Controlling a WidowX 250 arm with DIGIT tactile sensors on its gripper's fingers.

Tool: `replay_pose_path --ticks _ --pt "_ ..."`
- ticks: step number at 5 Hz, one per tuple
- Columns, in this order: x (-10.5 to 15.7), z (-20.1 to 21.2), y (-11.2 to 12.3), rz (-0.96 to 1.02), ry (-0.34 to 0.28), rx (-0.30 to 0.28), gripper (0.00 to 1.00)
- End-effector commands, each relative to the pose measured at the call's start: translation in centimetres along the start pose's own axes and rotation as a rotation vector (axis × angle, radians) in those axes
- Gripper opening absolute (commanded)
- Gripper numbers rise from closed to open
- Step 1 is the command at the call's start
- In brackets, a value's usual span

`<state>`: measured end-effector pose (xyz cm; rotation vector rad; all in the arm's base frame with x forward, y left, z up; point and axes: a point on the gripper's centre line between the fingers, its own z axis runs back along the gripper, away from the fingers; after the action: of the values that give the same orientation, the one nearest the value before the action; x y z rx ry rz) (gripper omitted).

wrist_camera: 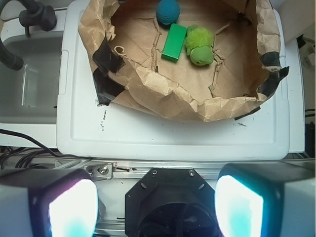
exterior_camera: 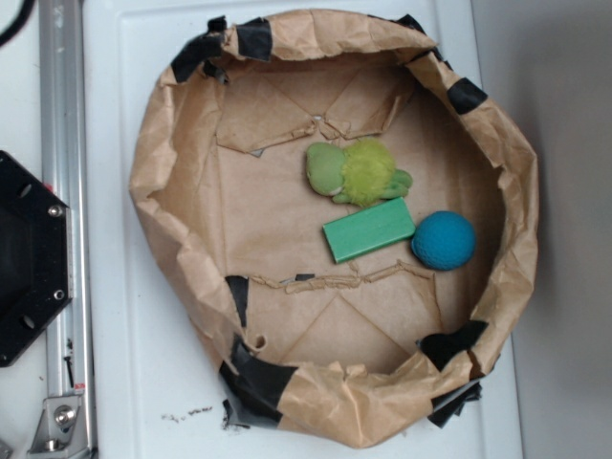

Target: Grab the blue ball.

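The blue ball (exterior_camera: 444,239) lies inside the brown paper basin (exterior_camera: 167,143), near its right wall, touching the end of a flat green block (exterior_camera: 368,229). From the wrist camera the blue ball (wrist_camera: 168,11) appears at the far top, beyond the green block (wrist_camera: 174,42). My gripper (wrist_camera: 155,207) hangs open over the robot's black base, well outside the paper basin (wrist_camera: 163,94), with nothing between its two pale fingers (wrist_camera: 73,210). The gripper does not show in the exterior view.
A fuzzy yellow-green plush toy (exterior_camera: 359,172) rests against the block's other long side. The basin's crumpled walls are patched with black tape (exterior_camera: 253,378) and stand on a white lid (wrist_camera: 173,133). The black base (exterior_camera: 29,258) and a metal rail (exterior_camera: 62,115) lie left.
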<state>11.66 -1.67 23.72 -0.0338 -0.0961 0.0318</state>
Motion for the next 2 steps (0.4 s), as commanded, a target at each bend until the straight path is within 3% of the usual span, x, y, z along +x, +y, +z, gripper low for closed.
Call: replay_pose_path --ticks 1,2 --pt "0.0 0.0 0.0 0.000 0.000 0.000 1.00" --pt "4.7 -3.7 1.0 -0.232 -0.255 0.048 1.00"
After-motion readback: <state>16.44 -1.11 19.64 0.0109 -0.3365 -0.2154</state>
